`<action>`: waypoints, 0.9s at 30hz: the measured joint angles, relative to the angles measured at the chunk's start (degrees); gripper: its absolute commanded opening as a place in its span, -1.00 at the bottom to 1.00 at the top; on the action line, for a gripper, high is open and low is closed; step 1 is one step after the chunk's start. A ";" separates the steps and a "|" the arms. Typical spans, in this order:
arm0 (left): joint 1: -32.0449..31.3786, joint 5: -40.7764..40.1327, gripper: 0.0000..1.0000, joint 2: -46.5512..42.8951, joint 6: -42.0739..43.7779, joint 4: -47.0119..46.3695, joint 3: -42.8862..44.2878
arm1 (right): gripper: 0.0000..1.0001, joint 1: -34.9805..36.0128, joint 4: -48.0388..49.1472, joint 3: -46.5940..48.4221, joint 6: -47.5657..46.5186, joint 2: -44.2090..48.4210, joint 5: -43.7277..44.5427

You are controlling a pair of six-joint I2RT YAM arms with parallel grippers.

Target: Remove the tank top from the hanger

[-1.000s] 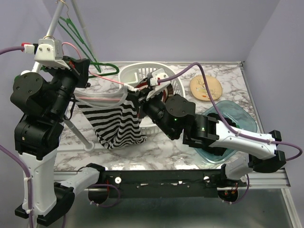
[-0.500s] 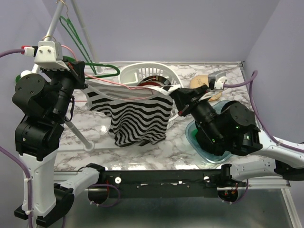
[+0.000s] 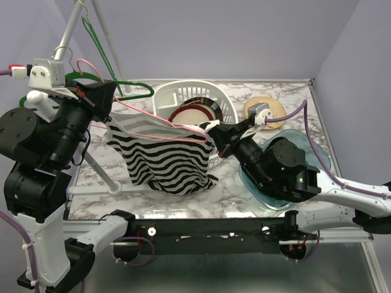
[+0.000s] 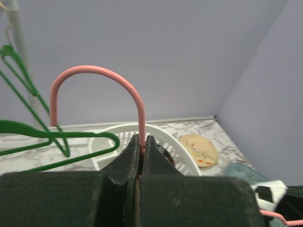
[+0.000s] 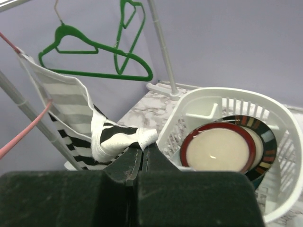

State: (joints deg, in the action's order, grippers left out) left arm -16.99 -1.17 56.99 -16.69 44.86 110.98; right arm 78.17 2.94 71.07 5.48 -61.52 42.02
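The black-and-white striped tank top (image 3: 171, 159) hangs spread between my two grippers, its lower hem touching the marble table. My left gripper (image 3: 105, 96) is shut on the neck of the pink wire hanger (image 3: 153, 113); the left wrist view has the pink hook (image 4: 94, 75) rising straight out of the closed left gripper (image 4: 142, 142). My right gripper (image 3: 215, 129) is shut on the top's white strap (image 5: 120, 137), pinched at the tips of the right gripper (image 5: 142, 149). The pink hanger arm (image 5: 23, 132) runs inside the cloth at the left.
A white basket (image 3: 229, 113) holding plates (image 5: 218, 149) stands just behind the right gripper. A patterned round plate (image 3: 264, 113) and a teal glass dish (image 3: 308, 149) lie at the right. Green hangers (image 3: 131, 91) hang on the grey rack (image 3: 73, 24) at the back left.
The right gripper pulled the strap rightward, then settled slightly left and lower beside the basket. The top now spreads wider along the hanger. The left arm shifted slightly left.
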 measured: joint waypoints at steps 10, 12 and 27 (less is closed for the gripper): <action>-0.02 21.24 -1.00 -7.13 -14.93 -6.19 -3.56 | -0.99 -1.46 4.13 2.27 1.64 -7.34 -13.03; -0.02 23.80 -1.00 -8.00 -16.96 -7.56 -3.23 | -0.99 -1.86 4.07 3.28 2.08 -9.46 -14.69; -0.02 28.83 -1.00 -8.92 -15.80 -8.72 -0.04 | -0.99 -2.67 -7.78 20.50 -4.98 -7.98 -18.03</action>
State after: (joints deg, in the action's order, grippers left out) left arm -17.02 27.66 48.07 -32.49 36.14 110.93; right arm 75.50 -4.84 91.57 0.49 -69.49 23.99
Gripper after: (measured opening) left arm 0.022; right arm 0.015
